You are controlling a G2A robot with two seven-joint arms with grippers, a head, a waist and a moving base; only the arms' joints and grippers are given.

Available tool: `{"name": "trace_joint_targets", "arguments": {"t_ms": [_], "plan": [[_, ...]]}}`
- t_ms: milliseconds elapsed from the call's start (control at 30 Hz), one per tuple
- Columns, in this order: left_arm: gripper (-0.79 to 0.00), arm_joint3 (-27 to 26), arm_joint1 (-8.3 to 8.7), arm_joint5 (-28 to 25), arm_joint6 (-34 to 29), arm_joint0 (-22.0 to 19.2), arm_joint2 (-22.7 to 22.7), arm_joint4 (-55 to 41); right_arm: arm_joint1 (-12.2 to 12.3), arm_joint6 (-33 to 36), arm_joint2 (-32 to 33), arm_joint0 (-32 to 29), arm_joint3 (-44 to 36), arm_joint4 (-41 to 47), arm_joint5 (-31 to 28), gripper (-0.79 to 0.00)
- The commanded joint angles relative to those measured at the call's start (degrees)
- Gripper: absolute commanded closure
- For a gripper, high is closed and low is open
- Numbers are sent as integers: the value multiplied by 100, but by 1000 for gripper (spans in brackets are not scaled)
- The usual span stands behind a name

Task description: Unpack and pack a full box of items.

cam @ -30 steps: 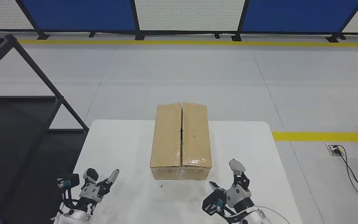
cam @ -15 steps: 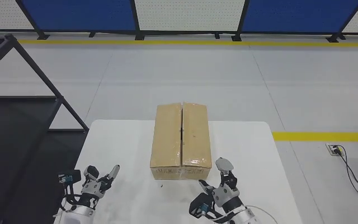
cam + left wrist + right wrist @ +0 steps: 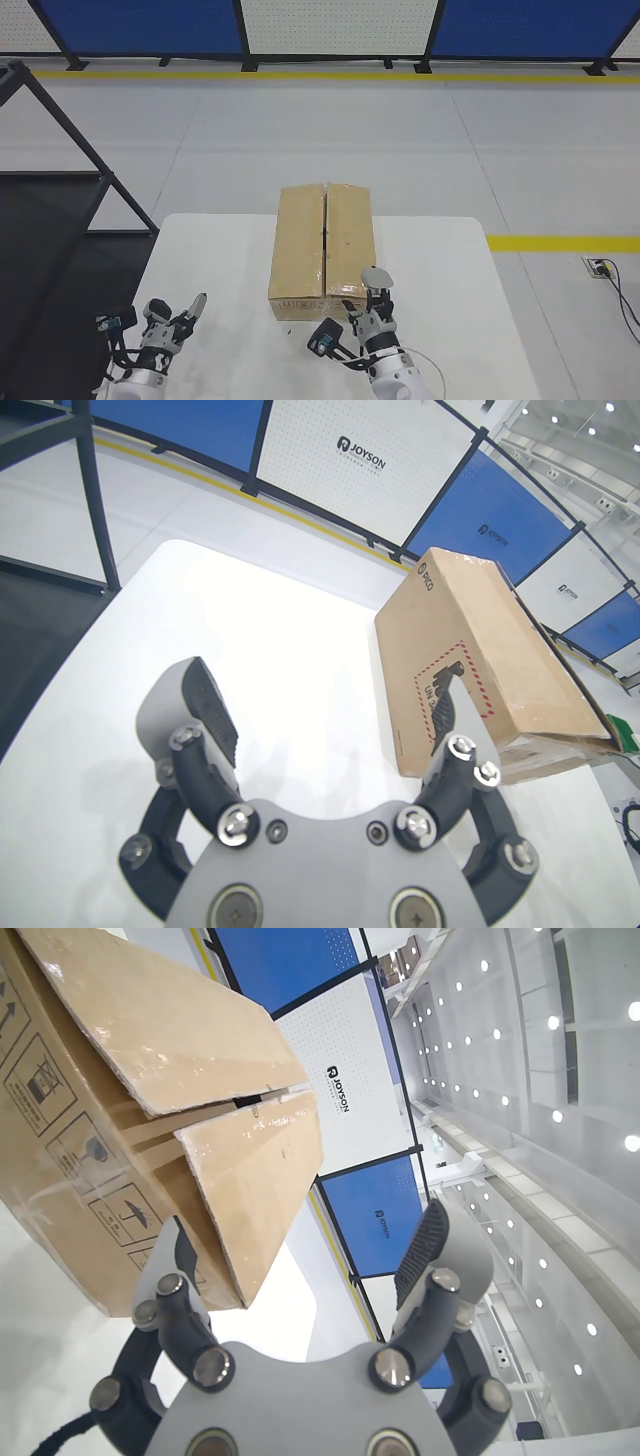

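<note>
Fingers (image 3: 424, 1248) apart, right gripper (image 3: 303, 1223) beside box (image 3: 75, 1093), flaps (image 3: 260, 1163) ajar.

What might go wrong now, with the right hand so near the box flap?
The open right hand is at the corner of the flap; a push may slide the box along the table instead of lifting the flap. The left hand is apart from the box, so nothing braces it.

Ajar cardboard box (image 3: 324, 250) mid-table
</note>
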Motion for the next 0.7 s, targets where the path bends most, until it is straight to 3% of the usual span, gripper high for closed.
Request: {"name": "trace_joint_targets", "arguments": {"t_ms": [0, 200, 233, 267, 300, 333, 367, 667], "plan": [[-785, -14, -5, -46, 34, 36, 3, 10, -49, 46, -37, 59, 87, -13, 67, -785], [-785, -7, -24, -104, 83, 89, 39, 53, -172, 203, -101, 161, 258, -168, 179, -779], [-785, -6, -27, -106, 92, 94, 43, 59, -193, 219, -116, 180, 293, -193, 181, -526], [-785, -6, -30, -106, 99, 98, 45, 63, -214, 237, -126, 203, 332, -206, 181, -363], [-785, -3, -33, -108, 105, 101, 47, 67, -236, 245, -136, 226, 376, -205, 171, -243], [-785, 0, -36, -105, 112, 105, 46, 64, -256, 252, -142, 246, 415, -204, 156, -175], [-785, 3, -39, -105, 118, 110, 44, 63, -274, 254, -147, 262, 458, -208, 139, -22], [-785, 15, -63, -67, 108, 127, 14, 48, -354, 37, -21, 175, 607, -313, 62, 0]]}}
